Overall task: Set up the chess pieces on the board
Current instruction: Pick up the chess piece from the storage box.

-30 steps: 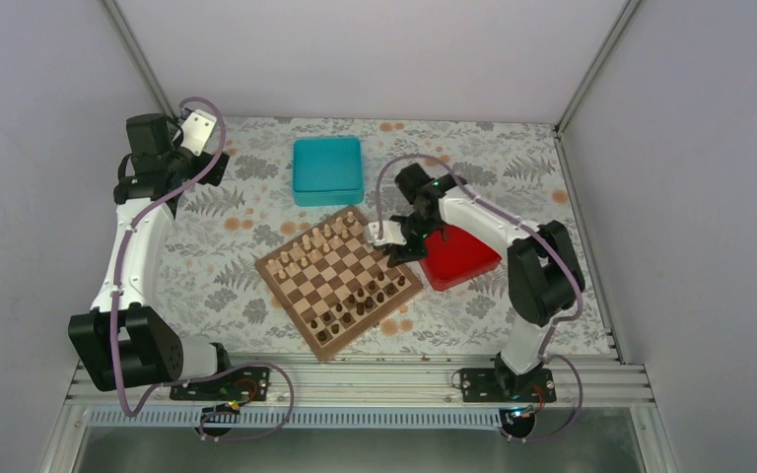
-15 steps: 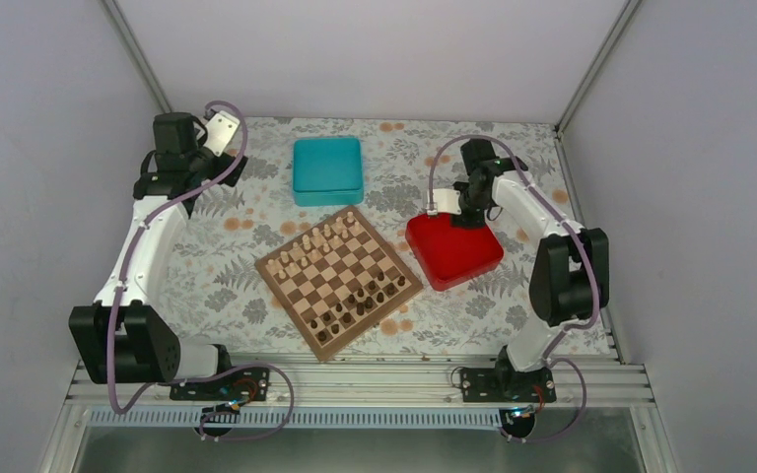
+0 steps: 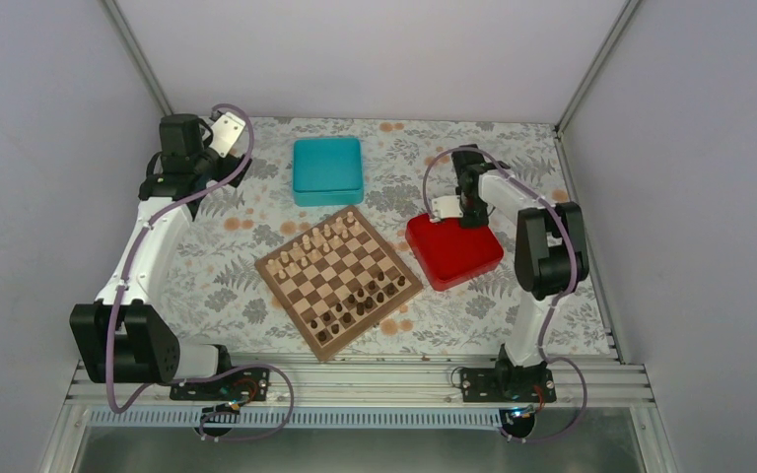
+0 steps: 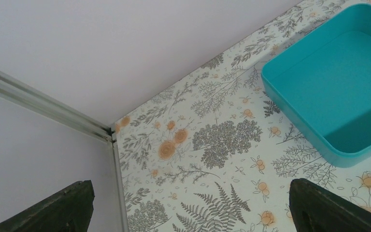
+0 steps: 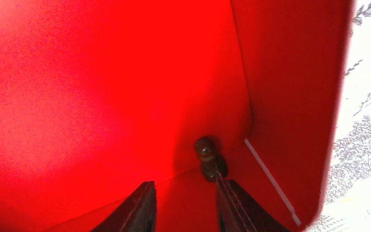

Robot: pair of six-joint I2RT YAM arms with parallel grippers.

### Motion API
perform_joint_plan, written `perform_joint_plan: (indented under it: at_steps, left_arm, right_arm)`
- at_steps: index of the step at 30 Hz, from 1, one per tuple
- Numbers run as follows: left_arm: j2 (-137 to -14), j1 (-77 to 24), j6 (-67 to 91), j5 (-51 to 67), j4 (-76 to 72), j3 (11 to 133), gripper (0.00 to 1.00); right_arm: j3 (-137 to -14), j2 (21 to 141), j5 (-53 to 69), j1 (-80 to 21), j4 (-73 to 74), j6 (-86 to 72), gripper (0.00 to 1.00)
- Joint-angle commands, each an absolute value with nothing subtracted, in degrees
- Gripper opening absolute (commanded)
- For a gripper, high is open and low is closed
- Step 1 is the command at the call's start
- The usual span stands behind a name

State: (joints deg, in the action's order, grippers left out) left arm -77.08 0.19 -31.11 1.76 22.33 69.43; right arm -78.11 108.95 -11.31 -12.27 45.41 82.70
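Chess pieces of dark brown wood (image 3: 360, 301) stand along the near-right edge of the square checkered wooden board (image 3: 301, 286), facing pale beige pieces (image 3: 315, 244) on the far side. One more small dark piece (image 5: 207, 157) sits in a corner of the red square tray (image 5: 101, 72), its round head pointing away from the right gripper (image 5: 184, 188); upright or leaning, I cannot tell. That gripper's fingers are slightly apart, holding nothing. The left gripper (image 4: 192, 186) is spread wide near the teal square box (image 4: 338, 82).
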Motion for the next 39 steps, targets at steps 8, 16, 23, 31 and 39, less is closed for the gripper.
perform_joint_plan:
  at_steps: [8,16,23,31,39]
  left_arm:
    - [-75.51,-0.11,-32.48,2.53,18.97,66.9,1.0]
    - [-75.42,-0.08,-32.17,3.5,18.93,66.23,1.0]
    - [-74.86,-0.13,-31.55,4.1,18.88,65.56,1.0]
    - [-74.22,-0.09,-31.99,4.39,19.01,65.06,1.0]
    - [-73.92,-0.08,-31.58,4.31,17.92,64.02,1.0]
  right_arm:
    - [-81.77,114.56,-14.64,-11.84,42.61,83.9,0.34]
    - [-81.33,115.92,-15.08,-11.93,42.18,84.84,0.34]
    - [-79.82,116.6,-16.11,-11.92,40.62,85.69,0.34]
    - [-78.63,116.72,-16.48,-12.37,41.65,85.32,0.33]
    - [-74.13,113.6,-14.86,-12.31,35.69,85.68,0.31]
